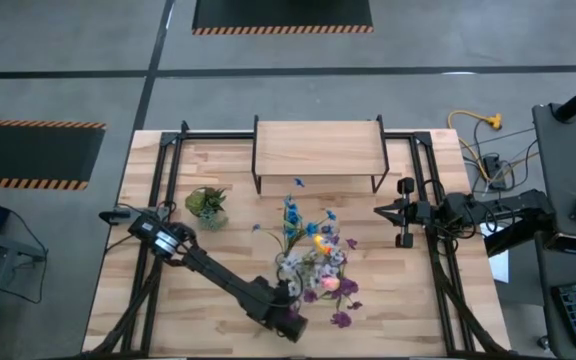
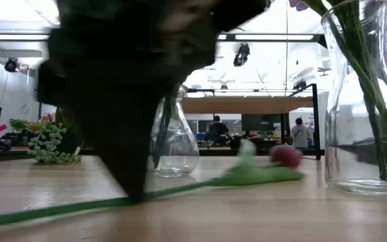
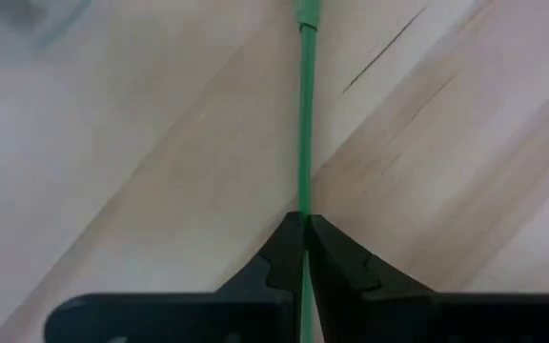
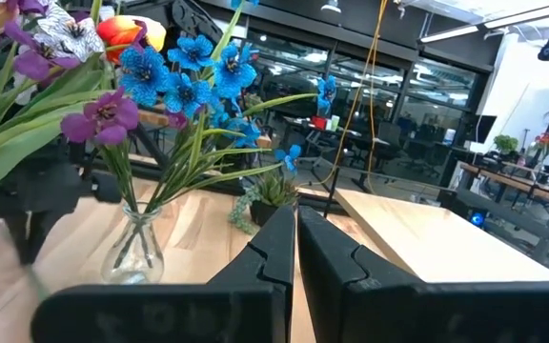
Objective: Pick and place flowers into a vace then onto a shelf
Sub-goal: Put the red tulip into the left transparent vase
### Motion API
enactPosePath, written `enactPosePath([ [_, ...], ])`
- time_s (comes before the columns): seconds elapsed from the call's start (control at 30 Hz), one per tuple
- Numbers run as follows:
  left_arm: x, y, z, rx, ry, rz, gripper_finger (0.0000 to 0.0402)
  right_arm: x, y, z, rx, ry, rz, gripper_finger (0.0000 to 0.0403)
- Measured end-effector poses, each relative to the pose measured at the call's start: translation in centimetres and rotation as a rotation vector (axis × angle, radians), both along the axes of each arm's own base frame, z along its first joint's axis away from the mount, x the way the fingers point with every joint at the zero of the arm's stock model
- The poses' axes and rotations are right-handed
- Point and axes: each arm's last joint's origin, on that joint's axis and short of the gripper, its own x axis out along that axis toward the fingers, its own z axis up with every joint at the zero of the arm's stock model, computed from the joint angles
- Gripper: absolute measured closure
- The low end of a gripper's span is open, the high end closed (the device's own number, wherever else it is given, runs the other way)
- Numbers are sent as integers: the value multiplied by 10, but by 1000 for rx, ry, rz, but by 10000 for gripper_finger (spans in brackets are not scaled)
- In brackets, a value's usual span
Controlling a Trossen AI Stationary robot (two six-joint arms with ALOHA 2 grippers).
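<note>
1. Your left gripper (image 3: 304, 221) is down at the near edge of the table (image 1: 228, 255), fingers pinched tight on the stem (image 3: 304, 114) of a loose flower (image 2: 286, 156) that lies flat on the wood.
2. That stem runs along the tabletop from the fingers out to a pink bloom lying near the vases; the low view shows it unlifted.
3. Expect it to be very light, thin and springy. It will likely droop and whip once raised, and the smooth plastic stalk could slide or twist between the pads.
4. You hold it around mid-stem, with the lower end free. That end suits feeding it into a vase, but the head will swing, so lift slowly.
5. The nearer vase (image 2: 365, 101) already holds stems, and a second vase (image 4: 136, 250) carries blue blooms (image 4: 184, 81). Both are glass, probably slippery and easy to tip.
6. Your right gripper (image 4: 295, 238) waits at the right side, closed on nothing, just beside the shelf (image 1: 318, 148).
7. The shelf stands bare at the far edge; no vase is on it yet.
</note>
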Motion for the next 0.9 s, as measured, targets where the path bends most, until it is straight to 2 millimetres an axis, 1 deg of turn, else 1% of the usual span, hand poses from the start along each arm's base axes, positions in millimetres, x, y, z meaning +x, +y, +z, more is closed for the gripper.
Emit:
enactPosePath([
  [0.17, -19, -3, 11, 30, 87, 35, 401, 0, 0, 0, 0, 0, 0, 394],
  [0.3, -28, -6, 17, 41, 128, 30, 401, 0, 0, 0, 0, 0, 0, 394],
  [0.73, -43, -20, 15, 38, 176, -14, 401, 0, 0, 0, 11, 0, 1, 394],
  [0.9, -45, -23, 15, 29, 178, -4, 401, 0, 0, 0, 11, 0, 1, 394],
])
